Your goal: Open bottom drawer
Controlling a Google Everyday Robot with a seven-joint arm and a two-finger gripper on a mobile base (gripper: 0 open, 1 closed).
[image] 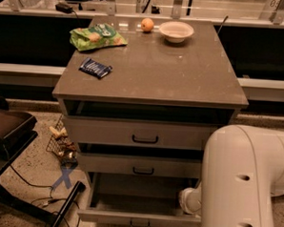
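The bottom drawer [139,218] is the lowest of three pale grey-beige drawers in the cabinet [153,82]. It stands pulled out toward me, its shallow grey tray [138,191] showing and its small black handle [139,225] at the frame's lower edge. The two drawers above it stick out only slightly. My white arm [245,187] fills the lower right, with a rounded joint [190,201] beside the drawer's right side. The gripper itself is partly in view, poking out left of that arm at the drawer's right side.
On the cabinet top lie a green bag [96,36], a blue packet [95,67], an orange [147,24] and a white bowl [176,31]. At the left stand a dark stand [7,127], cables, a small wire basket [61,144] and a blue tape cross [63,178].
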